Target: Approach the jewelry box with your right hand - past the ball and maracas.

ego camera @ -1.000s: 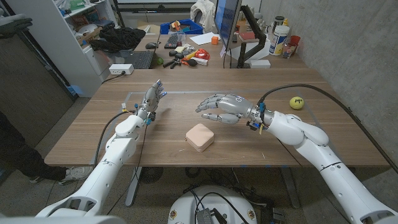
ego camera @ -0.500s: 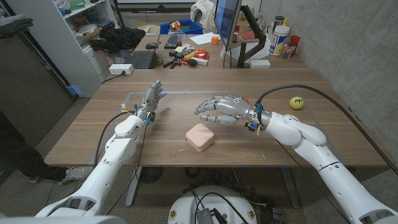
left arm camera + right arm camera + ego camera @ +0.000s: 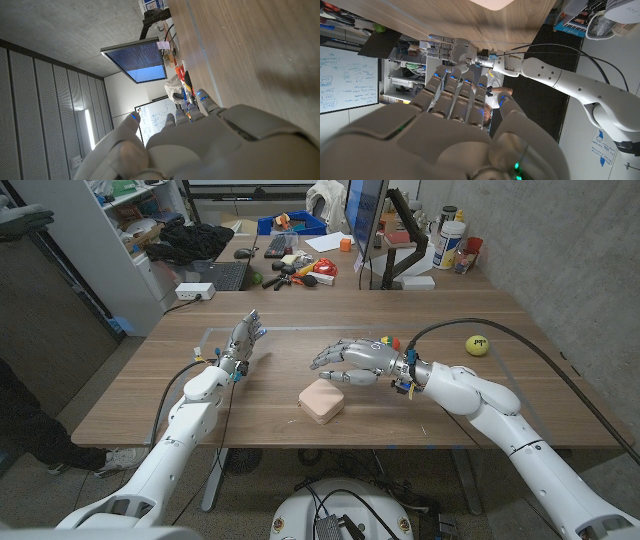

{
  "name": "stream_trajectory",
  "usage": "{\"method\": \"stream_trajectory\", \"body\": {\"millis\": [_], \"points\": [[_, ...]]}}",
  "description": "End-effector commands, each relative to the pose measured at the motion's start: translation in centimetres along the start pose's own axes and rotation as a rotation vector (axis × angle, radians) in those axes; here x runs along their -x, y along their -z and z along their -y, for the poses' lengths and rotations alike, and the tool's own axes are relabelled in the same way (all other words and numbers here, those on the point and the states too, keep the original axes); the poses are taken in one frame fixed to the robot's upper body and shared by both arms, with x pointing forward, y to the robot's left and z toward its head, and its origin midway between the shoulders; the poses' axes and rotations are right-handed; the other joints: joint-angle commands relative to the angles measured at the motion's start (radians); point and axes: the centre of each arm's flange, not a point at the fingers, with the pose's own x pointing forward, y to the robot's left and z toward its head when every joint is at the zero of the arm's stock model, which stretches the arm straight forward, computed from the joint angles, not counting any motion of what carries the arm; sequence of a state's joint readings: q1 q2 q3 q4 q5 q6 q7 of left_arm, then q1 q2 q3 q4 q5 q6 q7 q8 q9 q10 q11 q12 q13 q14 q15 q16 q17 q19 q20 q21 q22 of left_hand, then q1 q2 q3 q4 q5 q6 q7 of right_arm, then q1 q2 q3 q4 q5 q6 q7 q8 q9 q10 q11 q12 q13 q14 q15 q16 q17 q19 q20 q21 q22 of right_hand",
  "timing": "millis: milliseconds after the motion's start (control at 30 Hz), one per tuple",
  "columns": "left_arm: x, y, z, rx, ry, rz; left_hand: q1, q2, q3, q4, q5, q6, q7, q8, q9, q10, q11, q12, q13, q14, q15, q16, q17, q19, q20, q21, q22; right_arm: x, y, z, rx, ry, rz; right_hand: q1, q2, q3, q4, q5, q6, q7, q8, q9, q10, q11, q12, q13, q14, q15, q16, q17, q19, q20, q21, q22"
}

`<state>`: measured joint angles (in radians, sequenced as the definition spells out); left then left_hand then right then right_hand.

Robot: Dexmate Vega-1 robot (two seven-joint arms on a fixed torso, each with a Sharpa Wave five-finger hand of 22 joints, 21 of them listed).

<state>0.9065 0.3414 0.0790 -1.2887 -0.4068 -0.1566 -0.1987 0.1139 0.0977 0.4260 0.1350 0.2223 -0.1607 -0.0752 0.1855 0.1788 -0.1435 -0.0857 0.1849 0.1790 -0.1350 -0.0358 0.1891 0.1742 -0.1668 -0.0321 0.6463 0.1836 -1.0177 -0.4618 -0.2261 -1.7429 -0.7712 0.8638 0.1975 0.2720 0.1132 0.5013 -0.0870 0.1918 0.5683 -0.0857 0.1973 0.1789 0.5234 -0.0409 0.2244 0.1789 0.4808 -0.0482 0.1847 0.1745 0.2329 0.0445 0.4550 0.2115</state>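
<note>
A pale pink jewelry box with rounded corners lies on the wooden table, near its front edge. My right hand hovers just behind and above it, palm down, fingers spread, holding nothing. In the right wrist view the box's edge shows beyond my right hand. A yellow ball sits far to the right, behind my right forearm. Small red, yellow and green bits peek out behind the right wrist. My left hand stands upright at the left with its fingers extended, empty.
The table's far side carries a keyboard, tools, a blue bin, a monitor and bottles. A black cable arcs over the right side. My left arm crosses the right wrist view.
My right hand has slid left and slightly nearer the front edge, closing on the box. Coloured bits behind its wrist have come into sight. The left arm has not moved.
</note>
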Motion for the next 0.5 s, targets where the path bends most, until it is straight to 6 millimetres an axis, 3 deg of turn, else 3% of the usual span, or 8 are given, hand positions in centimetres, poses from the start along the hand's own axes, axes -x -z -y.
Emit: {"method": "stream_trajectory", "body": {"millis": [33,500], "points": [[0.04,0.18,-0.15,0.000,0.001,-0.006,0.011,-0.001,-0.006,-0.001,0.004,-0.005,-0.005,0.005,0.006,-0.008,-0.001,0.004,0.003,-0.010,-0.022,0.002,0.003,-0.032,-0.018,-0.001,0.005,-0.31,0.01,-0.71,-0.019,-0.020,0.002,0.009,0.001,0.010,-0.001,-0.003,0.008,-0.002,0.001,0.004,0.010,0.003,-0.005,0.005,-0.003,-0.076,-0.001,0.002,0.002,-0.007,0.005,0.004],[0.22,0.38,-0.13,0.005,-0.002,-0.007,0.011,0.000,-0.007,0.000,0.004,-0.006,-0.004,0.005,0.006,-0.008,-0.001,0.005,0.003,-0.010,-0.022,0.002,0.003,-0.031,-0.017,-0.003,0.005,-0.40,-0.03,-1.20,-0.015,-0.034,-0.005,0.009,0.001,0.015,-0.004,-0.003,0.008,-0.002,-0.002,0.004,0.008,-0.001,-0.008,0.005,-0.011,-0.073,-0.003,0.003,-0.002,-0.009,0.004,0.004]]}}
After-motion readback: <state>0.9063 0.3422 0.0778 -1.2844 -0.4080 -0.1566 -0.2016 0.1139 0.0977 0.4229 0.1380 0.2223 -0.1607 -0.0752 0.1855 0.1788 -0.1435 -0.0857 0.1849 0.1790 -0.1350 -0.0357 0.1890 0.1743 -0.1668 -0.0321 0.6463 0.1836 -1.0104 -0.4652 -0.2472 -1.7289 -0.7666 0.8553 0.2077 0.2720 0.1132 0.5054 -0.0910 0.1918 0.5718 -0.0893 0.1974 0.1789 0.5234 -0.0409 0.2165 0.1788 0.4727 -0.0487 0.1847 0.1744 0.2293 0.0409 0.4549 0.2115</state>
